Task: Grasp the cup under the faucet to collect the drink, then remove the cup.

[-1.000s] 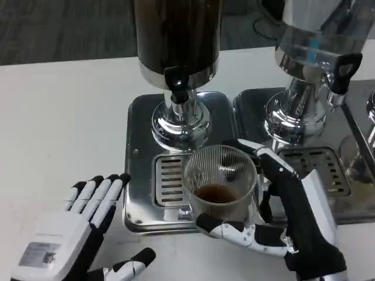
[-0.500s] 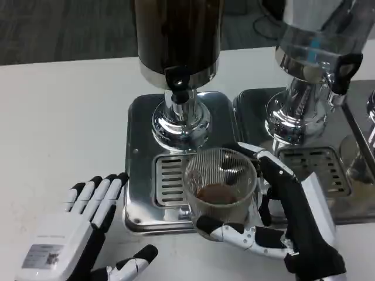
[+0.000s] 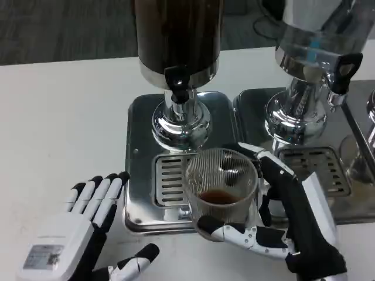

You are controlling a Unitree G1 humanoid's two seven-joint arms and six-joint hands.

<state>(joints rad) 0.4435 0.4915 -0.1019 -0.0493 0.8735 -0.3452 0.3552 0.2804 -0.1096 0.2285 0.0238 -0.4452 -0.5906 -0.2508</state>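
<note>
Now right hand point(image 3: 281, 222) gripping cup point(image 3: 221, 184)

The right robot hand point(image 3: 275, 219) was curled round the cup point(image 3: 221, 186), thumb in front, fingers behind; the left robot hand point(image 3: 76, 234) lay flat, fingers spread, holding nothing

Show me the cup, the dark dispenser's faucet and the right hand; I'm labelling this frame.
cup point(image 3: 221, 182): head view, on its ribbed clear wall above the drink.
faucet point(image 3: 177, 82): head view, on its black tap handle.
right hand point(image 3: 287, 225): head view, on the black palm beside the cup.
</note>
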